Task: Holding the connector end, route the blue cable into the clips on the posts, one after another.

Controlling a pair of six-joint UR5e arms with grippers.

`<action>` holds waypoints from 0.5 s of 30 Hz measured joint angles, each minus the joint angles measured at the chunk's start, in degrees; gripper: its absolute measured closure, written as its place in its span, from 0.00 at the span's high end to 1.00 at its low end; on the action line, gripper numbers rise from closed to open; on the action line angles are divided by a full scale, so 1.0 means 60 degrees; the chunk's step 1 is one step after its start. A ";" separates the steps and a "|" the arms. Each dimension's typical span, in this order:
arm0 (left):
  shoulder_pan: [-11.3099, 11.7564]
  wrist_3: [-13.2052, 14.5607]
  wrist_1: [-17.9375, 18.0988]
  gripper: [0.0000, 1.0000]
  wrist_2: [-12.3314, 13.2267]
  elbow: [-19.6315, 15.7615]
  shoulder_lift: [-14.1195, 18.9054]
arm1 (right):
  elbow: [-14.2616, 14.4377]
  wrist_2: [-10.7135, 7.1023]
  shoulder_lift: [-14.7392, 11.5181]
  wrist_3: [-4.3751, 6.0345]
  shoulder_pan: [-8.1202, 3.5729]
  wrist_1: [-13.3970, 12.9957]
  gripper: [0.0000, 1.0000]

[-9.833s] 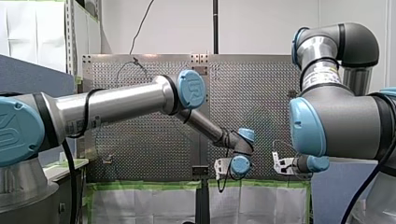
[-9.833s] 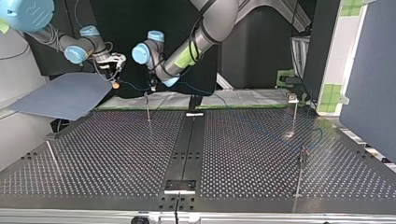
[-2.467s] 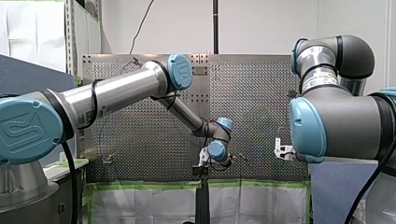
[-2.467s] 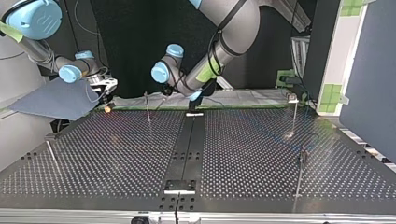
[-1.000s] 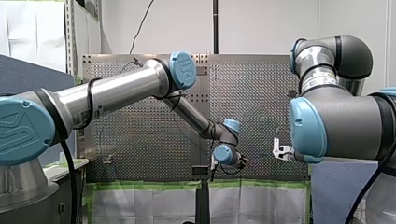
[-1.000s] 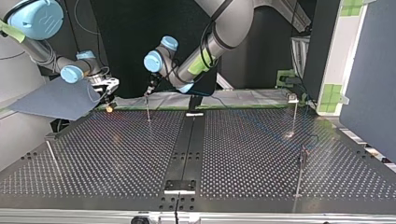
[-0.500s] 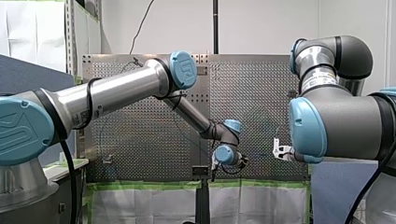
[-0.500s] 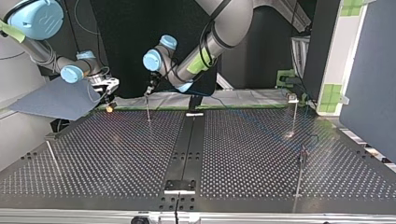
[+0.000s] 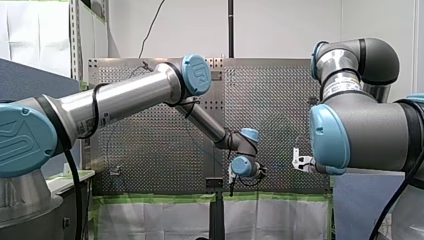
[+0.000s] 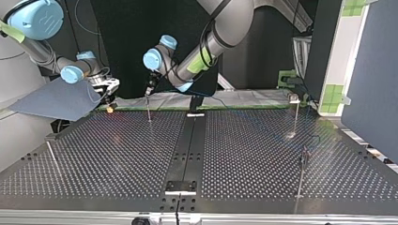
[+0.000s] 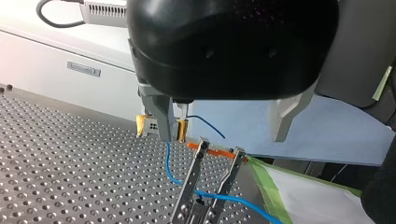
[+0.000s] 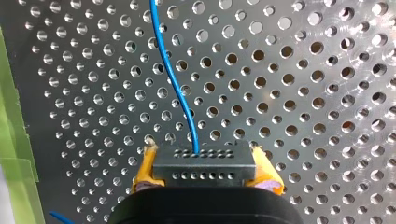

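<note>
Blue cable (image 12: 175, 88): thin, light, limp. It hangs in a loose curve, so it likely follows a pull but won't push. One end enters connector (image 12: 204, 161), a small rigid block and the best hold. Right gripper (image 12: 204, 169) pinches connector between yellow pads over perforated table (image 12: 303, 93). Farther along, cable passes between prongs of clip (image 11: 190, 179). Left gripper (image 11: 222, 126) spread wide above it, empty.

Robotics lab, 2 UR arms (image 9: 125, 100), perforated table (image 10: 117, 154) w/ posts (image 10: 149, 110), green-taped sheeting (image 9: 150, 217), blue partition panel (image 10: 371, 70)
</note>
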 joint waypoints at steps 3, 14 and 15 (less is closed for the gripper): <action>-0.0014 -0.0018 -0.0028 1.00 -0.0043 0.0000 0.0000 | 0.0000 -0.0002 0.0000 -0.0008 0.0002 0.0003 0.00; -0.0073 -0.0056 -0.0102 1.00 -0.0270 -0.0001 0.0000 | 0.0000 -0.0001 0.0000 -0.0052 0.0019 0.0020 0.00; -0.0076 -0.0064 -0.0115 1.00 -0.0272 -0.0001 0.0000 | 0.0000 -0.0001 0.0000 -0.0060 0.0020 0.0033 0.00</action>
